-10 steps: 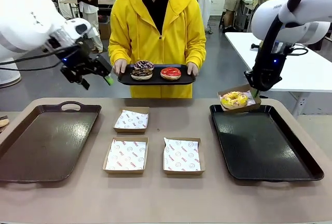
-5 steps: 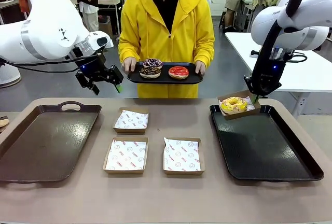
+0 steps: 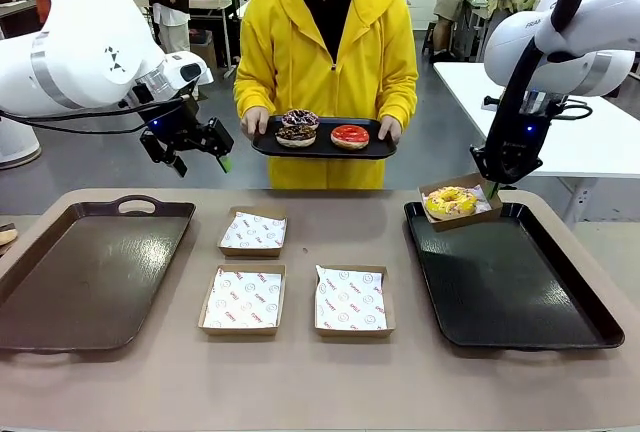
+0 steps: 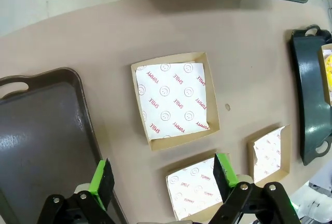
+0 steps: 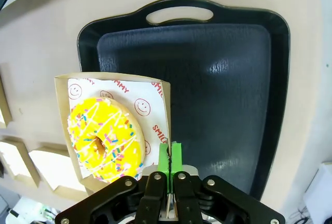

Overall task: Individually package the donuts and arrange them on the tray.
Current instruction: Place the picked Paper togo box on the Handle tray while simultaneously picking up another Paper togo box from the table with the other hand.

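- One at a time, apparently: carries the yellow donut [image 3: 451, 197] in its box [image 5: 155, 90] at the dark tray's [image 3: 520, 297] far corner, likely for parking there.
- Pinches the box wall with the right end effector [image 5: 169, 154], pressed together on it.
- Hangs the left end effector [image 4: 163, 175] spread wide, empty, facing the table's [image 3: 320, 382] three empty boxes [image 3: 243, 300], awaiting donuts [image 3: 350, 136] from the person's tray [image 3: 320, 151].

The tan bench [image 3: 300, 392] carries a brown tray [image 3: 90, 272] at nine o'clock, a black tray [image 3: 505, 287] at three, and three paper-lined boxes [image 3: 253, 232] at centre.
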### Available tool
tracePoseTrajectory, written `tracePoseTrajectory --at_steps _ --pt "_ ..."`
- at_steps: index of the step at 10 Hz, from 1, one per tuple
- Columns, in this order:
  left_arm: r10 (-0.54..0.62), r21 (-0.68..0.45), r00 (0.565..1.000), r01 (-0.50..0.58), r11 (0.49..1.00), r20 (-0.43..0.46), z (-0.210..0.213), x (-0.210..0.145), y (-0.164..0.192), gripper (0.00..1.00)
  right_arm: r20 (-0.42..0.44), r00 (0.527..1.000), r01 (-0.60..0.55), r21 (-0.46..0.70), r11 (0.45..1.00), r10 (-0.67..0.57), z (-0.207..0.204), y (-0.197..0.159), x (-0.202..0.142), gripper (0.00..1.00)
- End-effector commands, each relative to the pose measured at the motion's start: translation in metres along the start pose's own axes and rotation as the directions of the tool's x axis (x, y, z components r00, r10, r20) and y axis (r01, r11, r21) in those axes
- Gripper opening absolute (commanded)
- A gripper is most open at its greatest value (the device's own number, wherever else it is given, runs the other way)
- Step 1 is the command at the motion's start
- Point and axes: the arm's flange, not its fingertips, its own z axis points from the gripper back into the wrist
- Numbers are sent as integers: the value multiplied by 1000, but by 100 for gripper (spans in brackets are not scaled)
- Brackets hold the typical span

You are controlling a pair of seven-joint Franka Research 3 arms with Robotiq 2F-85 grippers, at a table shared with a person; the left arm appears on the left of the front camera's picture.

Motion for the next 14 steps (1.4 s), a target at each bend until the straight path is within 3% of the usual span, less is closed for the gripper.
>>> tracePoseTrajectory --at_steps 1,5,7,10,14 --pt "-2 4 1000 2 1000 3 0 -6 1 100 5 1000 -3 -3 1000 3 2 1 1 1" --pt "0 0 1000 0 1000 -3 -1 -1 0 100 30 1000 -5 -16 1000 5 -6 -6 -8 1" --pt "21 18 997 -20 1000 -79 -8 7 -8 100 40 999 -31 -30 999 32 -9 -18 -15 1" --pt "60 136 981 -35 990 -184 -32 27 -15 100 12 998 -56 -32 998 57 -26 -24 -11 1" --pt "105 190 968 -61 980 -230 -78 56 -16 100 6 994 -108 -5 994 109 -52 -21 9 1"
